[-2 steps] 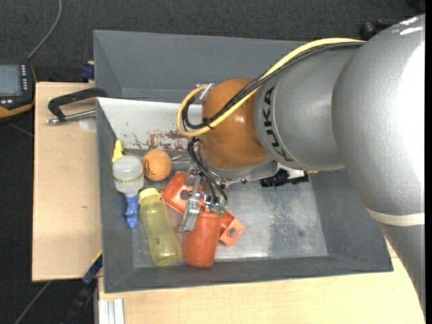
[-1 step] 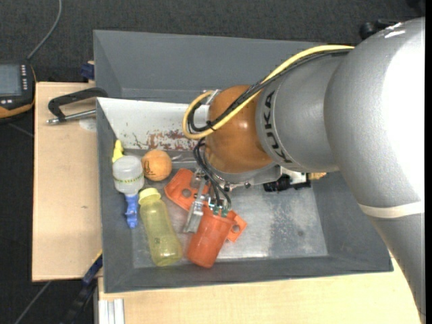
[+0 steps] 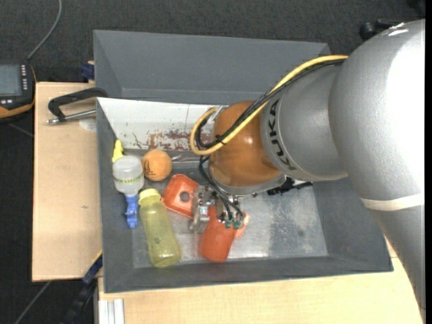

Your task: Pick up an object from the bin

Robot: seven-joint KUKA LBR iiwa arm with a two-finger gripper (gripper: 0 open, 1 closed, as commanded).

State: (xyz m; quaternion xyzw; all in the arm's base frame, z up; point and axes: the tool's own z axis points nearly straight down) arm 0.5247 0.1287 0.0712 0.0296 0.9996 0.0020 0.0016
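Note:
My gripper (image 3: 214, 216) is low in the middle of the bin, under the arm's orange cover. It is down at the upper end of a red-orange cylinder-shaped thing (image 3: 216, 243) that lies on the bin floor near the front wall. An orange angular block (image 3: 177, 193) with a dark hole lies just left of the gripper, touching or almost touching it. A yellow-green bottle (image 3: 158, 235) lies lengthwise further left.
An orange ball (image 3: 156, 165) rests near the back left. A white-capped bottle (image 3: 127, 175) and a small blue piece (image 3: 131, 212) lie along the left wall. The bin floor to the right of the gripper is bare metal.

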